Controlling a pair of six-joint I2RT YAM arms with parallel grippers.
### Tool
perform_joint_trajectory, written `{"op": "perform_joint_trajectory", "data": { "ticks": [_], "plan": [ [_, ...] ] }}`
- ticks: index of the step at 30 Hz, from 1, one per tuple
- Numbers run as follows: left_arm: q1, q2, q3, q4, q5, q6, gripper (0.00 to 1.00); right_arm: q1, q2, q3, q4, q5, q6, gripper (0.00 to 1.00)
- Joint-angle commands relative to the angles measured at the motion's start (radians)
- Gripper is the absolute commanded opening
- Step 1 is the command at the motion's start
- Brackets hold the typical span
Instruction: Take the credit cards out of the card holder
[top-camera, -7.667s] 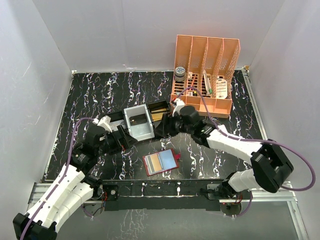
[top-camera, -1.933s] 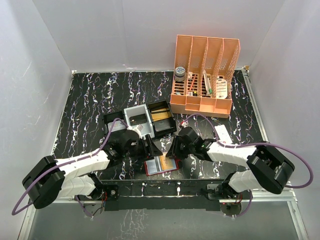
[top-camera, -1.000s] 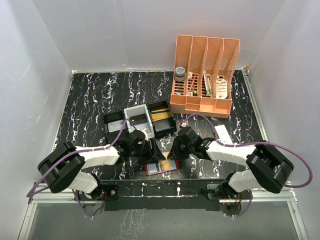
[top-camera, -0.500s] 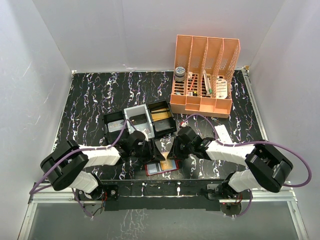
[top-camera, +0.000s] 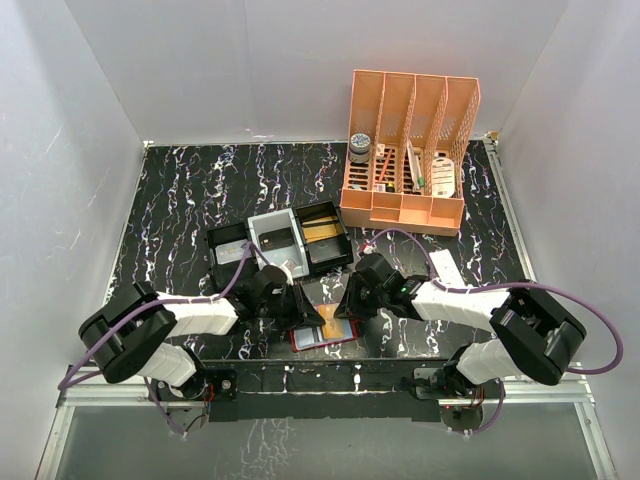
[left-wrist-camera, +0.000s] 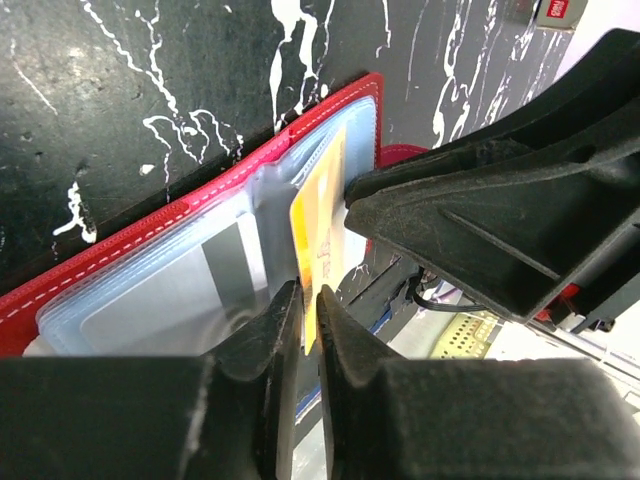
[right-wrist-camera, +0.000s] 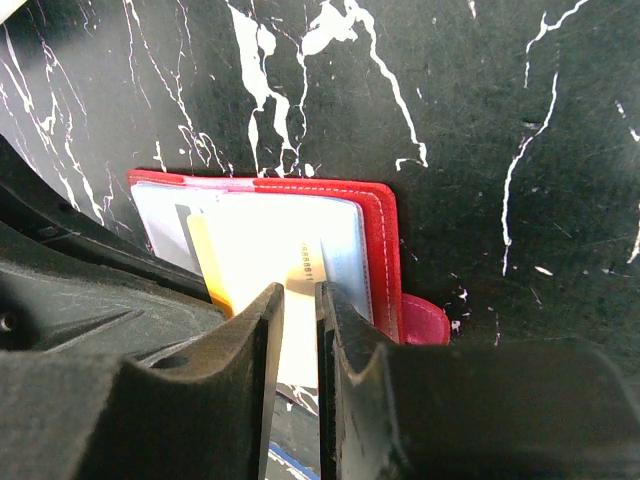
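The red card holder (top-camera: 303, 342) lies open near the table's front edge, its clear sleeves (left-wrist-camera: 170, 290) facing up. An orange credit card (left-wrist-camera: 322, 225) stands partly out of a sleeve, and my left gripper (left-wrist-camera: 308, 295) is shut on its free edge. A grey card (left-wrist-camera: 225, 265) stays inside a sleeve. From the other side, my right gripper (right-wrist-camera: 299, 290) is shut on a raised clear sleeve page (right-wrist-camera: 270, 240) of the card holder (right-wrist-camera: 382, 250). In the top view the left gripper (top-camera: 312, 318) and right gripper (top-camera: 345, 308) meet over the holder. The orange card (right-wrist-camera: 205, 255) also shows in the right wrist view.
A black compartmented tray with a grey insert (top-camera: 280, 238) sits just behind the grippers. An orange desk organiser (top-camera: 408, 150) stands at the back right. A small white box (top-camera: 447, 268) lies just behind the right arm. The table's front edge (top-camera: 320, 362) runs just below the holder.
The left jaws have narrowed from wide apart down onto the orange card's edge. The right gripper has closed onto the sleeve, and the card holder has stayed in place.
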Motion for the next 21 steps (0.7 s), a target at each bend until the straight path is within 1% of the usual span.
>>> {"op": "perform_joint_trajectory", "data": {
  "ticks": [1,3,6,10,17,21],
  "plan": [
    [-0.003,-0.027,-0.022,0.17,0.024,-0.069,0.06,-0.003,0.01,-0.02,-0.01,0.03,-0.001,0.18],
    [-0.002,-0.031,-0.016,0.157,0.027,-0.071,0.03,-0.003,0.012,-0.018,-0.01,0.031,-0.001,0.18],
    [-0.003,-0.038,-0.008,0.092,0.017,-0.048,0.0,-0.003,0.013,-0.015,-0.009,0.034,0.001,0.18],
    [-0.003,-0.073,-0.013,0.046,0.0,-0.04,0.0,-0.003,0.007,-0.017,-0.013,0.039,0.002,0.18],
    [-0.003,-0.135,0.006,-0.113,-0.044,0.008,0.0,-0.003,0.014,-0.012,-0.013,0.035,-0.002,0.18],
    [-0.003,-0.158,0.0,-0.136,-0.052,0.018,0.0,-0.003,0.01,-0.007,-0.01,0.034,-0.001,0.19]
  ]
}}
